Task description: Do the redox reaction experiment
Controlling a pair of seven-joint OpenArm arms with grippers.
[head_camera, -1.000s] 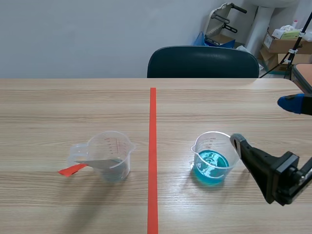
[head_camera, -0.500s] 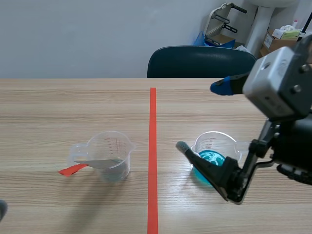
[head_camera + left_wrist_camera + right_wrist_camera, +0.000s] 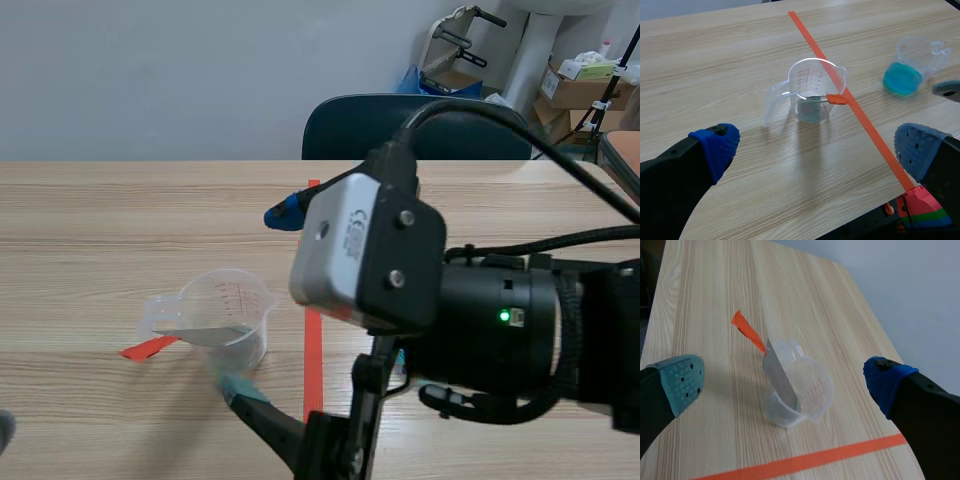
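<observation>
one clear cup [image 3: 810, 390], strip [image 3: 779, 371] inside, sits before the spread right tool [image 3: 782, 382].

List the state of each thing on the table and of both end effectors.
Clear cup: upright, strip inside.
Metal strip: leaning in the clear cup, orange-red end outside the rim.
Cup of blue liquid: upright, partly full.
Left end effector: open, empty.
Right end effector: open, empty.

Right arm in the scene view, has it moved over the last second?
Yes. The right arm has swung left from beside the blue-liquid cup, across the orange tape line; its open fingers now flank the clear cup.
</observation>
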